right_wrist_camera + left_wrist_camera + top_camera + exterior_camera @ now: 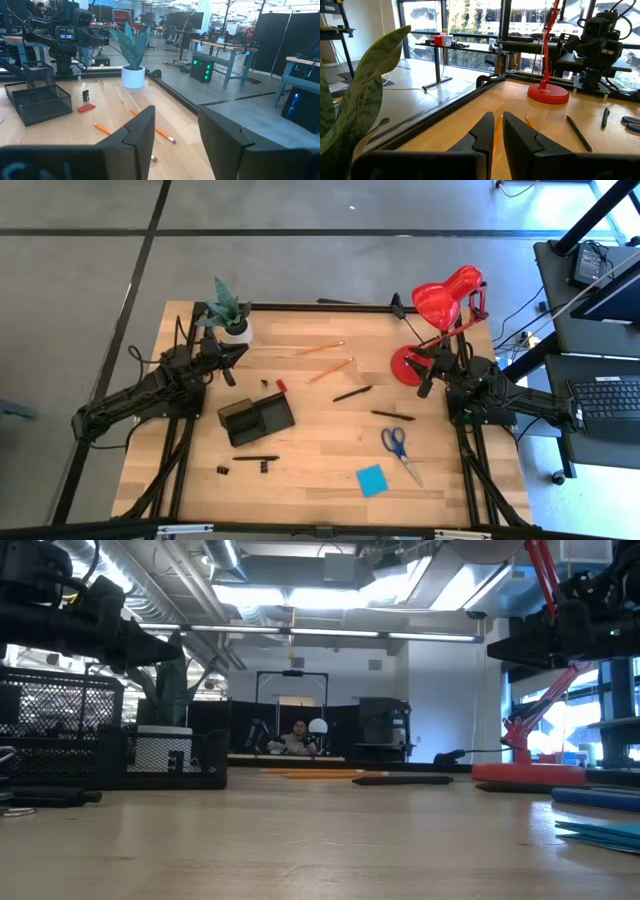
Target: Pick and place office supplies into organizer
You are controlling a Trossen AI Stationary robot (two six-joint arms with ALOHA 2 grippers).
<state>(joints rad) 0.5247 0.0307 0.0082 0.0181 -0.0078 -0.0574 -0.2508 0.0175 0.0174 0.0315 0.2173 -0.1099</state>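
Organizer sitting centre-left of bench in high view, two pencils lying above it, scissors and blue sticky pad lying lower right. Left hand hovering upper left beside plant; right hand hovering at lamp base. Low view: organizer showing at left edge. Left wrist view: fingers standing narrowly apart, holding nothing. Right wrist view: fingers standing apart, gripping nothing.
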